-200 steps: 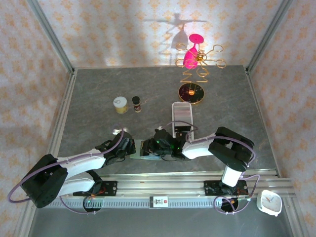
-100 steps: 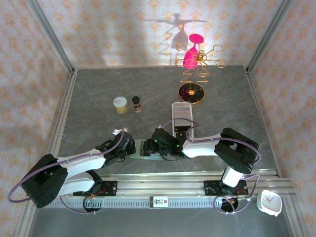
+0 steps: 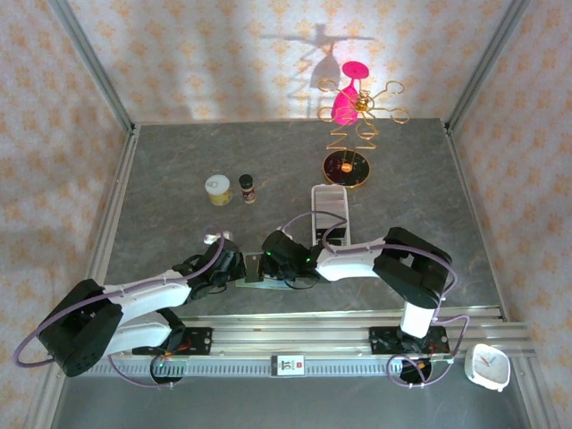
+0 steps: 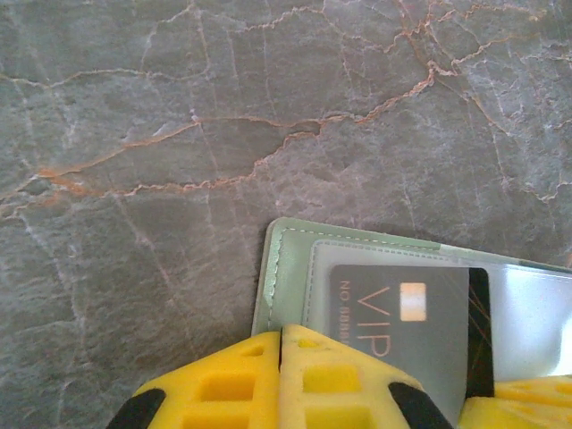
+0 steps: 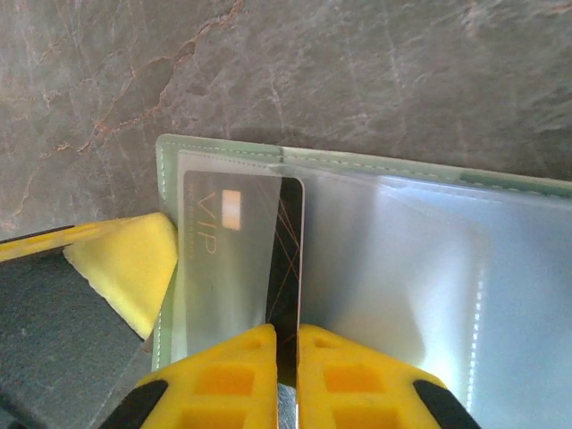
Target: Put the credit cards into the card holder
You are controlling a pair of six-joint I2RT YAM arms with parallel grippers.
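Right wrist view: card holder (image 5: 223,147) lies open and flat on the table (image 5: 402,71), clear sleeve pockets facing up. One credit card (image 5: 223,259), grey with "VIP" print, sits in the pocket next to the green end rim, mostly under the frosted film. A dark strip along its inner side is either uncovered card or a second card underneath, can't tell which. The right gripper (image 5: 286,357) has its jaws drawn almost together with a thin slit between, tips at the card's near short edge. The card is face-on to the jaws, so I read this as a closed-finger push, not a pinch; nothing is held. Left wrist view: left gripper (image 4: 280,366) is clamped fully closed, tips on the holder's outer edge near the corner. It looks like it's pinning the holder down; whether it nips any fabric is hidden. Handling, my guess: the card is light, stiff, slick and thin, hard to lift off a flat surface, so drive it by an edge or pinch an overhanging short end. The holder is soft and light and will likely skate on the stone-pattern top unless braced, and the film pockets can buckle and snag a card corner. Top external: both arms reach low and inward from the near rail, grippers nose to nose over the holder just left of centre, right arm folded at the elbow and reaching across.
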